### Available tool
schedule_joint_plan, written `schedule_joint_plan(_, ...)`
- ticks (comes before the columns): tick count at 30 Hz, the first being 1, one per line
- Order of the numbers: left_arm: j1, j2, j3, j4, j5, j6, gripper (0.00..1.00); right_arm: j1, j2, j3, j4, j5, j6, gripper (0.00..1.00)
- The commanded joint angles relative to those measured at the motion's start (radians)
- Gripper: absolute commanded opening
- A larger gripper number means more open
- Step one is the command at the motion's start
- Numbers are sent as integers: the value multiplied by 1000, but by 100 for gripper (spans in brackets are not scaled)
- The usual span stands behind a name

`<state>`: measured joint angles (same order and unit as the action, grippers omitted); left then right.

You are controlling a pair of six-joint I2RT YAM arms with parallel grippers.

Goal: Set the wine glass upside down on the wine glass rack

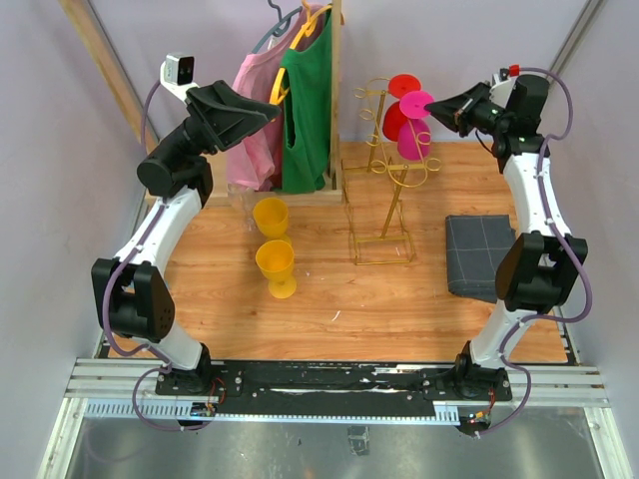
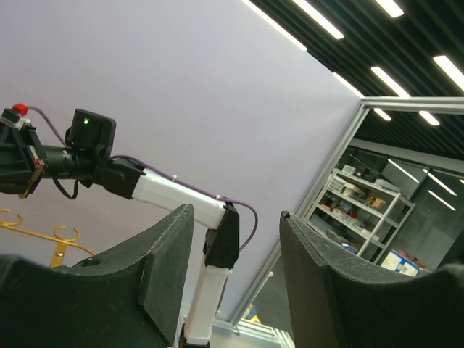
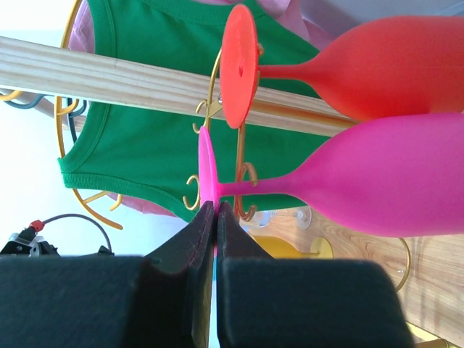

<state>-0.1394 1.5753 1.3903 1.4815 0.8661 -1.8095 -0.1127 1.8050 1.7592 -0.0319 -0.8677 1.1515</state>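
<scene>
The gold wire wine glass rack [image 1: 384,215] stands at the back middle of the table. A red wine glass [image 1: 400,104] hangs upside down on it. My right gripper [image 1: 436,108] is shut on the foot rim of a pink wine glass [image 1: 413,135], held upside down beside the red one at the rack's hook arms. In the right wrist view the fingers [image 3: 205,221] pinch the pink foot [image 3: 206,170], with the pink bowl [image 3: 384,174] and red glass [image 3: 377,65] to the right. My left gripper [image 1: 262,108] is open and empty, raised high at the back left.
Two yellow wine glasses [image 1: 276,266] stand left of the rack. A wooden clothes rack [image 1: 337,90] with a green top [image 1: 307,110] and a pink garment [image 1: 255,120] is behind. A grey folded cloth [image 1: 481,255] lies at the right.
</scene>
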Motion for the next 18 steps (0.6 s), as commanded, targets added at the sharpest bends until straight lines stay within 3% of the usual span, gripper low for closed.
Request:
schedule_joint_plan(1, 8, -26, 3, 10, 11, 18, 55, 23, 8, 41, 9, -9, -10, 1)
schedule_joint_plan(13, 8, -20, 3, 7, 13, 20, 55, 36, 1, 19, -39, -53, -59, 1)
schedule_joint_plan(18, 8, -18, -2, 9, 16, 19, 55, 36, 4, 5, -61, -77, -78, 8)
